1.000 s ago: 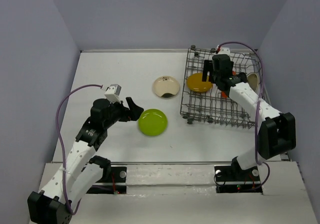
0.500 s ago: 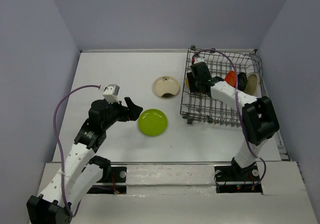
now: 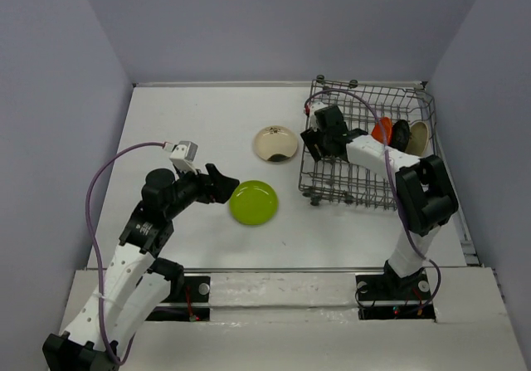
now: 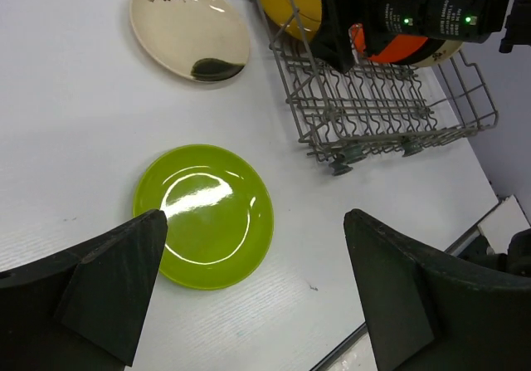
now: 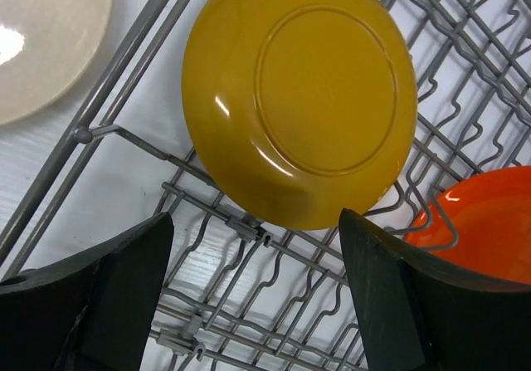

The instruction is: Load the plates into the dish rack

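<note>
Two lie flat: lime green plate (image 4: pixel 203 216) glossy, cream plate (image 4: pixel 189 27) dark-smudged.

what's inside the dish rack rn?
Four: mustard plate, orange plate, black plate, tan plate. The right arm hides part of the dish rack floor from above.

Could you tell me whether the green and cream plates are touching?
Apart: the left wrist view shows table between the green plate and the cream plate.
</note>
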Controlling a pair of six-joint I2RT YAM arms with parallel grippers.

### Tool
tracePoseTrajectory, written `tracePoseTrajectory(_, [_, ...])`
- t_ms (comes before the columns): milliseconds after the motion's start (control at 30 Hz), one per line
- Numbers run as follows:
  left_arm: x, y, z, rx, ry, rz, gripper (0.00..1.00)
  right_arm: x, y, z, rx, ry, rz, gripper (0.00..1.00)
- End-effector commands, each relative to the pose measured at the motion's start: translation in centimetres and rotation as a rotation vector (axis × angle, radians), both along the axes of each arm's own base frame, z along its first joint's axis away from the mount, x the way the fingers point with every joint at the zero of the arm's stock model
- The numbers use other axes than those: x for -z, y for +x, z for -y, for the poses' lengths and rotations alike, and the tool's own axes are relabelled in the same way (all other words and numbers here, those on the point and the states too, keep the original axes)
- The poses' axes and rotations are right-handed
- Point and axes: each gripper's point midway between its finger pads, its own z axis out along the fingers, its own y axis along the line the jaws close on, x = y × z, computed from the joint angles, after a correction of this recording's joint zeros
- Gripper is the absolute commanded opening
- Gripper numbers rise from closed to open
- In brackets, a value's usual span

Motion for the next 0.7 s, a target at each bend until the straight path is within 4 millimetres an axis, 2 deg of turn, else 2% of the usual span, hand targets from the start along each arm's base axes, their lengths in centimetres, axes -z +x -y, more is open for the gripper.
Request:
tracePoseTrajectory(0, [-1.9, -0.2, 0.6, 0.05, -0.023, 0.073, 0.99, -0.3, 1.1, -0.7, -0.088, -0.047, 0.012, 0.86])
tracePoseTrajectory(233, [-2.0, -0.6, 0.9, 0.075, -0.033, 0.079, 0.99, 1.1, 2.0, -1.0, -0.129, -0.068, -0.008, 0.87])
tracePoseTrajectory(467, [-2.0, -0.6, 0.9, 0.075, -0.034, 0.082, 0.99, 1.7, 3.6, 0.2, -0.112, -0.099, 0.057, 0.87])
tracePoseTrajectory(667, [-2.1, -0.6, 0.9, 0.076, -0.036, 0.084, 0.99, 1.0, 4.7, 1.0, -0.074, -0.137, 0.142, 0.86])
